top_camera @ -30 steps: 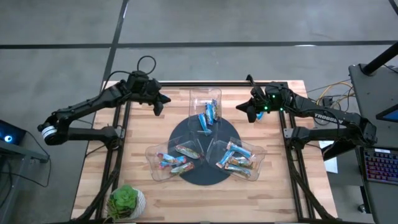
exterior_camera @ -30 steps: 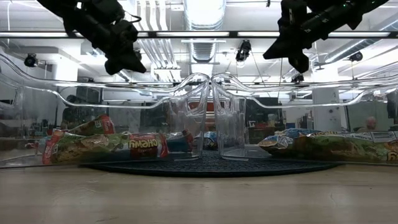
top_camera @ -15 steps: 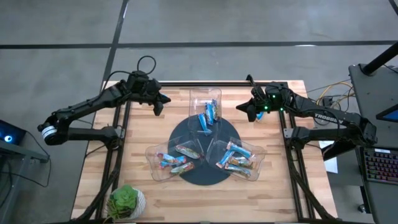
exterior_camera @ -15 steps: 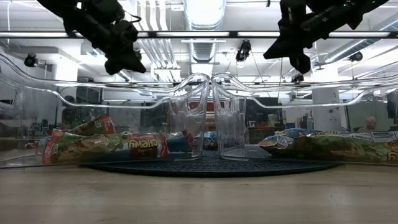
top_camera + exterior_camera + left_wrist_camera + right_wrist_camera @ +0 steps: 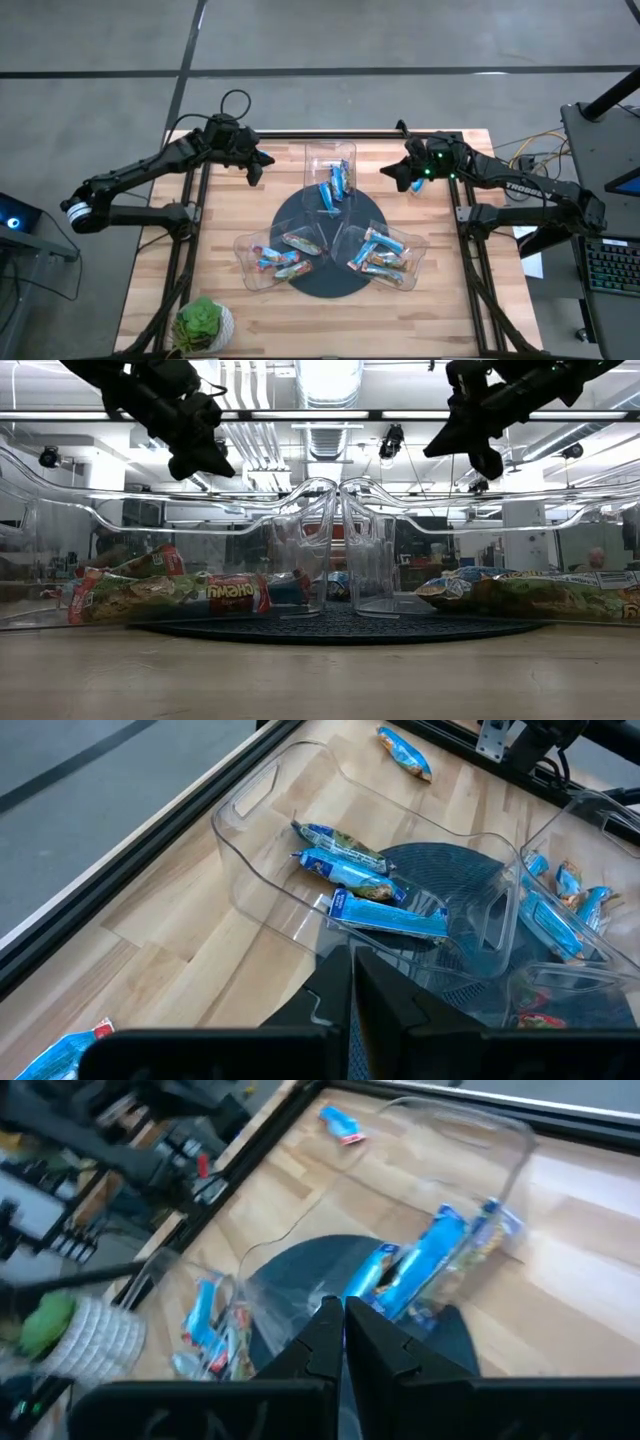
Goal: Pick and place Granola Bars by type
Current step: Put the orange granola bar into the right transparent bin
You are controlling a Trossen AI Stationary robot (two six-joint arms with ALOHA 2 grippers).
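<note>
Three clear trays stand on a dark round mat (image 5: 322,285). The far tray (image 5: 313,157) holds blue granola bars (image 5: 352,880). The near-left tray (image 5: 247,262) and near-right tray (image 5: 420,243) hold mixed blue and tan bars (image 5: 382,256). One loose blue bar (image 5: 404,750) lies on the wood by the right arm, another (image 5: 340,1123) by the left arm. My left gripper (image 5: 256,170) hovers shut, above the table left of the far tray. My right gripper (image 5: 391,178) hovers shut to that tray's right. Both are high above the trays in the low view.
A small potted plant (image 5: 204,323) stands at the table's near left corner. Black frame rails (image 5: 190,250) run along the left and right sides of the table. Bare wood (image 5: 330,325) lies along the near edge.
</note>
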